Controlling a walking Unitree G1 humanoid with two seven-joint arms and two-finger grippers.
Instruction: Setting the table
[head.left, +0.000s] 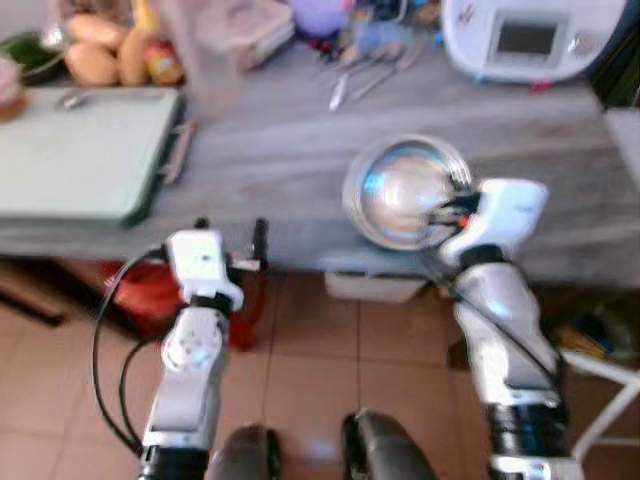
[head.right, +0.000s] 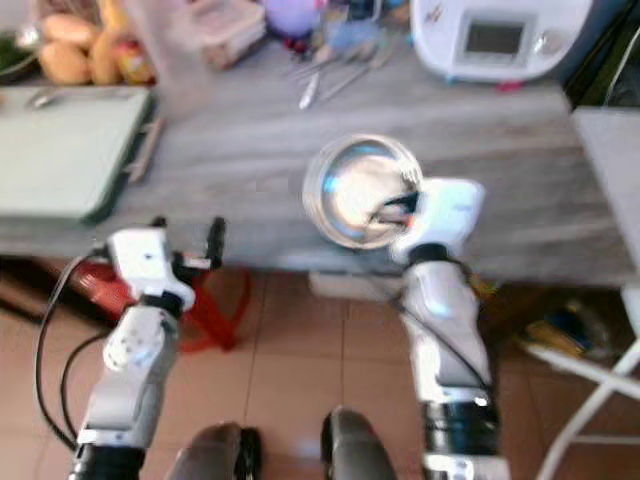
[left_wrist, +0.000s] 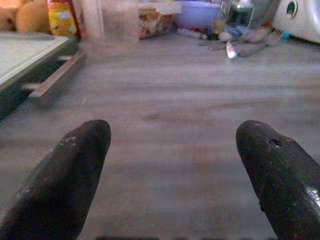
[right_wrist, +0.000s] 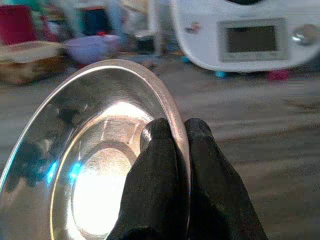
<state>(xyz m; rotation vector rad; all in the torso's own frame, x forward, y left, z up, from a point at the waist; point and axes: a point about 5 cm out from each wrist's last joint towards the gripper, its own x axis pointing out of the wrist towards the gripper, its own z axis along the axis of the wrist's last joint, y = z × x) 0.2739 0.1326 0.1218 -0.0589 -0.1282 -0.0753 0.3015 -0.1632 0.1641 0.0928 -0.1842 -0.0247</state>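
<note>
Right gripper (right_wrist: 172, 132) has its fingers clamped on the rim of a steel plate (head.left: 400, 190), one finger inside, one outside, w/ the plate tilted above the near edge of the tabletop (head.left: 270, 150). Left gripper (head.left: 230, 232) sits at the tabletop's front edge, fingers wide apart, holding nothing.

Risks, as I judge them:
- Pinch is on a thin rim only, so the plate could pivot or slip out if the wrist swings fast. Polished metal = low friction.
- Plate hangs partly past the tabletop edge; if dropped it may hit the tiled floor (head.left: 300, 370), not the top.
- Setting it down tilted could make it clatter or skid on the smooth surface.

Materials/shapes: plate is round, shallow, mirror-bright, w/ a raised lip and flat centre. Tabletop is grey w/ streaky stone-like grain, matte. Pale green cutting board (head.left: 80, 150) is flat w/ rounded corners. White glossy kitchen appliance (head.left: 525, 40) w/ a screen sits at the back; loose cutlery (head.left: 365, 75) beside it.
</note>
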